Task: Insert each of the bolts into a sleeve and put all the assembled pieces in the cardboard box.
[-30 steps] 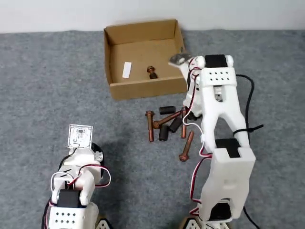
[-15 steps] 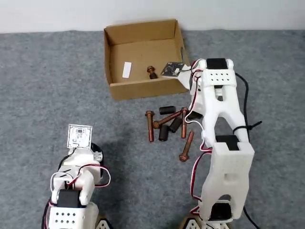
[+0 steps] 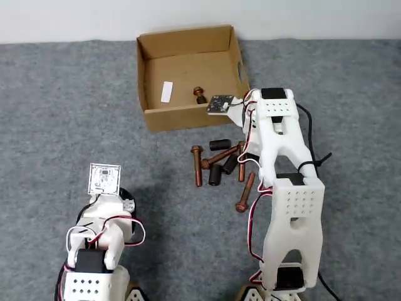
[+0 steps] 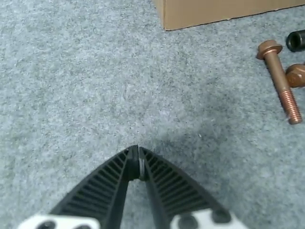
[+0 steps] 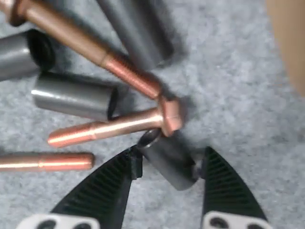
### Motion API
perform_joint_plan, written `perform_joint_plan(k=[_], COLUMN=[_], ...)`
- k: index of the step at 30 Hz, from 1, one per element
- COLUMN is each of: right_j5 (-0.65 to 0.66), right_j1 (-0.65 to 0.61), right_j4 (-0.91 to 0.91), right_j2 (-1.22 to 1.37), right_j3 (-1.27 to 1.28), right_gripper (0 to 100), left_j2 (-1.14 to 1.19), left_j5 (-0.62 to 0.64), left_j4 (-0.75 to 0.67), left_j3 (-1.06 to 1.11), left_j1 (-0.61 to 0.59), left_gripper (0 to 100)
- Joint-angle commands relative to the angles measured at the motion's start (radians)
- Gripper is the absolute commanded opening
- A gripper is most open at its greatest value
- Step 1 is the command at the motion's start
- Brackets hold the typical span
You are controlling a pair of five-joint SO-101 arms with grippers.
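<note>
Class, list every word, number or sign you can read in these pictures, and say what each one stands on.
No text can be read anywhere in these pictures.
On the white slip inside the cardboard box, any print is too small to read.
On the circuit board at the left arm's wrist, the markings are too small to read.
The bolts and sleeves show no marks.

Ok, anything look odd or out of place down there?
Nothing damaged or spilled. Loose bolts and sleeves lie jumbled beside the box; the head of one bolt seems to touch the sleeve inside the open right gripper, so it may get dragged.
</note>
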Motion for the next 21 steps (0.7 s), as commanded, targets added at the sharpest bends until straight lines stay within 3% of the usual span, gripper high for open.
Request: perform_joint_plan(k=[1,4,7,16,21], right_j5=[0.011,0.006,-0.015,-0.252,-0.534], right_j1=[-0.021,-0.019,-0.016,-0.019,-0.008], right_j4=[-0.007,0.004,0.062,0.314,0.323], right_j2=[0.012,0.012,-0.008,-0.157,-0.318], right_j3=[-0.028,-0.029,-0.06,-0.189,-0.167], right_gripper=[9.7,0.2,0.9,0.9,0.9], left_j2=[-0.009,-0.009,-0.009,-0.005,-0.005], left_j5=[0.006,0.006,0.006,0.006,0.006], left_j4=[0.003,0.003,-0.008,-0.018,-0.018], left_j3=[-0.005,-0.005,-0.005,-0.005,-0.005], left_j1=[-0.003,-0.003,-0.034,-0.038,-0.037], left_gripper=[1,1,1,1,1])
